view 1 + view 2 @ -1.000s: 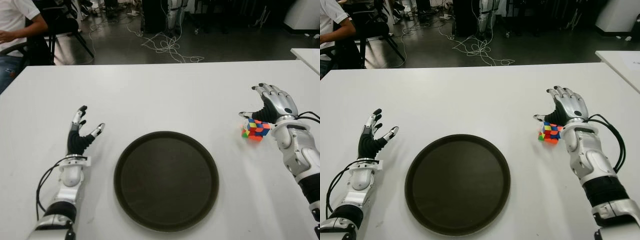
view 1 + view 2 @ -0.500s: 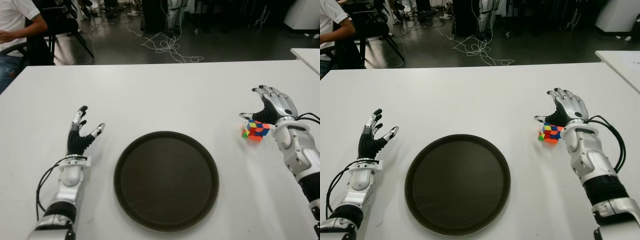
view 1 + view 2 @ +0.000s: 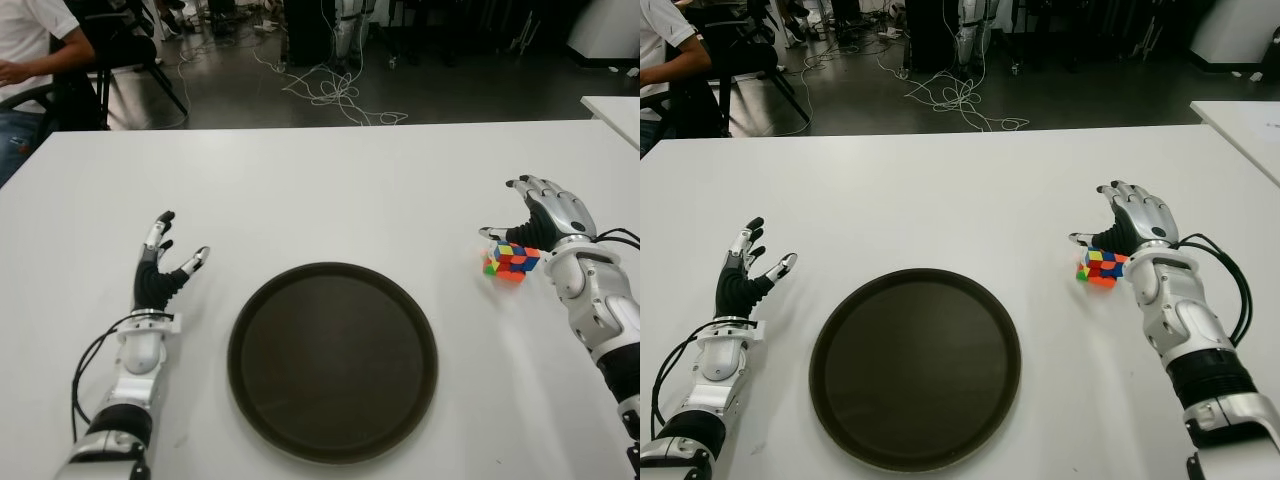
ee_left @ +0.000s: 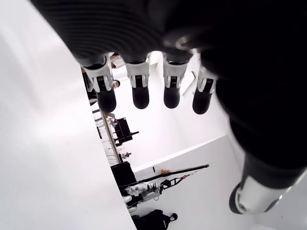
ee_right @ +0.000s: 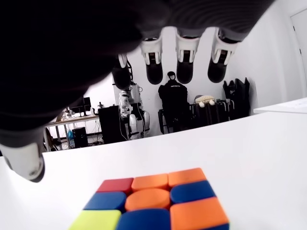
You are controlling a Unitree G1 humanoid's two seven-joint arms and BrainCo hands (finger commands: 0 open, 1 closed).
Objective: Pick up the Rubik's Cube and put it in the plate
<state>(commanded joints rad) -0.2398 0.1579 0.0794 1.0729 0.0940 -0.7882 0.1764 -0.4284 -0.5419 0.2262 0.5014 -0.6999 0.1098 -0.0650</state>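
Rubik's Cube (image 3: 511, 263) on white table (image 3: 330, 190), right of empty plate (image 3: 333, 360); right hand (image 3: 545, 212) spread over it, ungrasped. Left hand (image 3: 160, 265) open, idle left of plate. Grasp, transfer remain

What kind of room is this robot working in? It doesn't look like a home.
Probably a robotics lab or workshop. Loose cables sprawl over the dark floor behind the white table, dark equipment stands line the back, and a person sits at the far left.
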